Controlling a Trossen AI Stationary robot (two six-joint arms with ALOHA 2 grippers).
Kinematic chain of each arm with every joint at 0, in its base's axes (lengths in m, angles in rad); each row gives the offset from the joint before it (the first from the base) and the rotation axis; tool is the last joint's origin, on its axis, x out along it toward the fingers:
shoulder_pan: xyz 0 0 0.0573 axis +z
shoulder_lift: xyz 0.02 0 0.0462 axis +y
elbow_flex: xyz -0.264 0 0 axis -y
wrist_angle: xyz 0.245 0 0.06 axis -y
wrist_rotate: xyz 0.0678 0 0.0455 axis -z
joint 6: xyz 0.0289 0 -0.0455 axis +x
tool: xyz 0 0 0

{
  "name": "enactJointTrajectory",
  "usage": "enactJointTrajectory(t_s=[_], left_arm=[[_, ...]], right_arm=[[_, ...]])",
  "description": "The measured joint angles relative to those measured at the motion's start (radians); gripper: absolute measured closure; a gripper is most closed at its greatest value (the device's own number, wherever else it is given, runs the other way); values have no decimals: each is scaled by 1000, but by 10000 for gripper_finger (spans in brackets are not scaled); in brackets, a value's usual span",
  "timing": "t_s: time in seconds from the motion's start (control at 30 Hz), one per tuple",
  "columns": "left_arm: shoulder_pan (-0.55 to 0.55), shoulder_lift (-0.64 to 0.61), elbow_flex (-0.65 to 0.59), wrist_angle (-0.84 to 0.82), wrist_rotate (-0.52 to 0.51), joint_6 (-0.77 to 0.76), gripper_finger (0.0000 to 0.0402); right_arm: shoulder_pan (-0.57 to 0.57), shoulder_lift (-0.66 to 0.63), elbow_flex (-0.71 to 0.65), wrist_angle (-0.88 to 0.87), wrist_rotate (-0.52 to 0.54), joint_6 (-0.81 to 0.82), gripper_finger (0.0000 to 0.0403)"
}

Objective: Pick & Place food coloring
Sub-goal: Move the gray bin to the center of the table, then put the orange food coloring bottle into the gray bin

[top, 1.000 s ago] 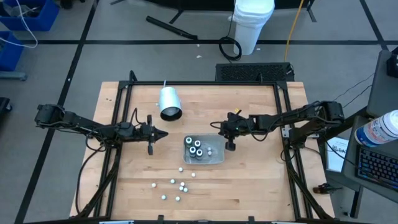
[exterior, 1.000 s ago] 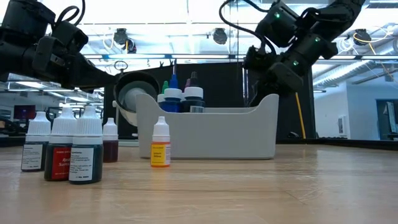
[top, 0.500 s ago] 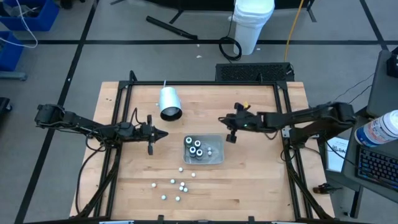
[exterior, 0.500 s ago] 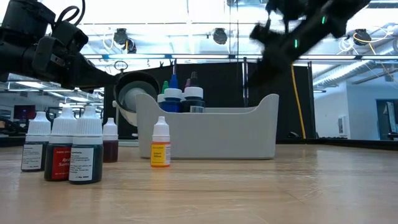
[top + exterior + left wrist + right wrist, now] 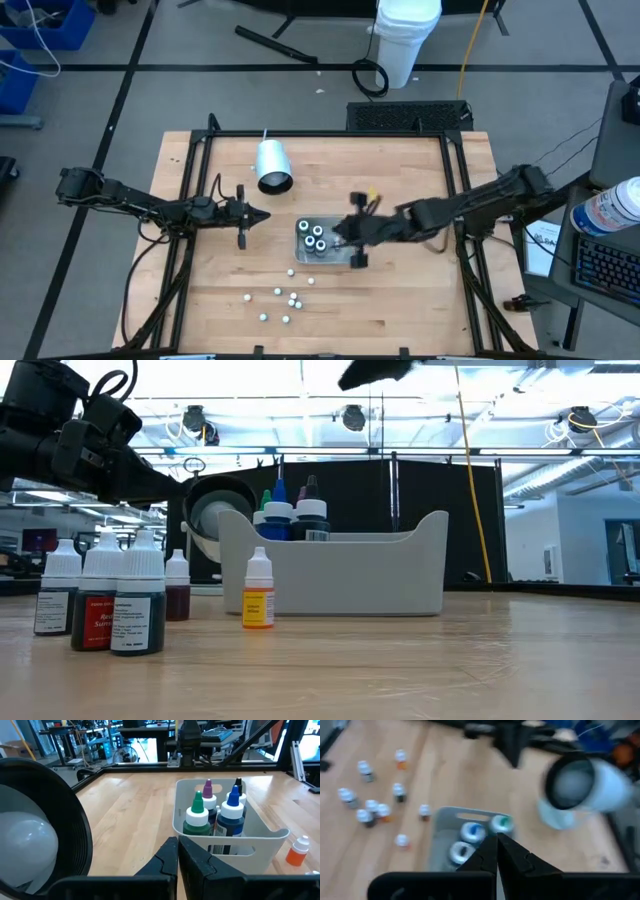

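Several food coloring bottles (image 5: 314, 238) stand upright in the pale grey tray (image 5: 345, 256) at mid-table, with green (image 5: 197, 815) and blue (image 5: 231, 812) tops among them. More food coloring bottles (image 5: 285, 297) stand loose on the wood near the front edge. My right gripper (image 5: 338, 233) hangs shut high over the tray's right part, holding nothing; its fingers (image 5: 496, 842) point down at a slant over the bottles. My left gripper (image 5: 264, 215) rests shut left of the tray, level, pointing at it (image 5: 177, 855).
A white lamp stands at the far left of the tray, its mouth facing the near edge. In the low view a yellow-labelled bottle (image 5: 258, 592) stands in front of the tray and several bigger-looking ones (image 5: 100, 600) at the left. Bare wood lies right of the tray.
My right gripper, shut throughout, has risen steeply from beside the tray's far right corner. It has swung toward the near edge and the left, over the tray, rolling somewhat. It has almost left the top of the low view. Bottles and tray have kept still.
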Motion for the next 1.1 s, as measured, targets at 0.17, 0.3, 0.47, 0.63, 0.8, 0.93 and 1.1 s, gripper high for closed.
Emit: enactJointTrajectory(t_s=[0.17,0.3,0.47,0.63,0.8,0.93,1.1], left_arm=[[0,0,0,-5,0,1,382],[0,0,0,-48,0,13,382],[0,0,0,-75,0,12,382],[0,0,0,-79,0,13,382],[0,0,0,-85,0,17,382],[0,0,0,-85,0,17,382],[0,0,0,-87,0,17,382]], right_arm=[[55,218,204,-63,-41,-2,400],[86,332,293,-78,-111,-62,371],[112,408,309,-74,-172,-132,306],[127,448,309,-55,-216,-205,244],[120,461,309,-35,-382,-276,228],[85,461,309,-22,-477,-304,235],[52,464,309,29,-505,-355,237]])
